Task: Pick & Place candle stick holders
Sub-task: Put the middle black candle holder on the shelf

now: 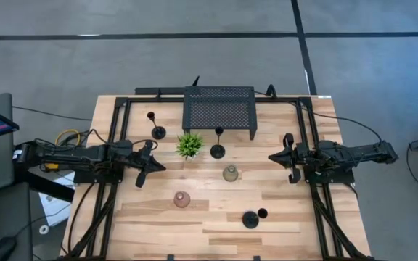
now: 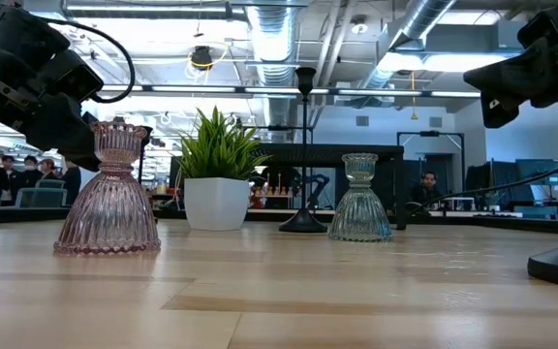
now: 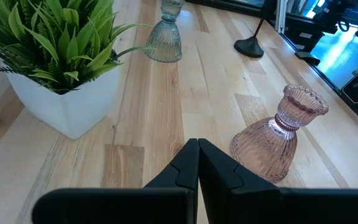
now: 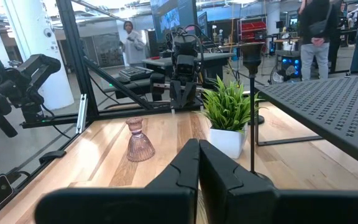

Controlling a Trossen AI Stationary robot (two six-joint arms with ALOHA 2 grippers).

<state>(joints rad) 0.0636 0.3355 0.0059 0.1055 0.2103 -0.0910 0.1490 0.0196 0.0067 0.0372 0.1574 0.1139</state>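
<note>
Three slim black candle stick holders stand on their round bases: one at the far left point(image 1: 157, 132), one mid-table point(image 1: 217, 151) beside the rack, one near the front point(image 1: 250, 219). A greenish glass cup point(image 1: 230, 173) and a pinkish glass cup point(image 1: 182, 199) stand between them on their wide feet. My left gripper point(image 1: 162, 167) hovers shut over the table's left side, short of the pinkish cup point(image 3: 278, 137). My right gripper point(image 1: 272, 157) hovers shut over the right side, pointing level toward the middle holder point(image 4: 252, 106). Neither holds anything.
A black mesh rack point(image 1: 218, 109) stands at the far middle edge. A small green plant in a white pot point(image 1: 189, 146) sits in front of its left end. Black frame rails point(image 1: 115, 138) run along both table sides. People show in the room behind point(image 4: 129, 40).
</note>
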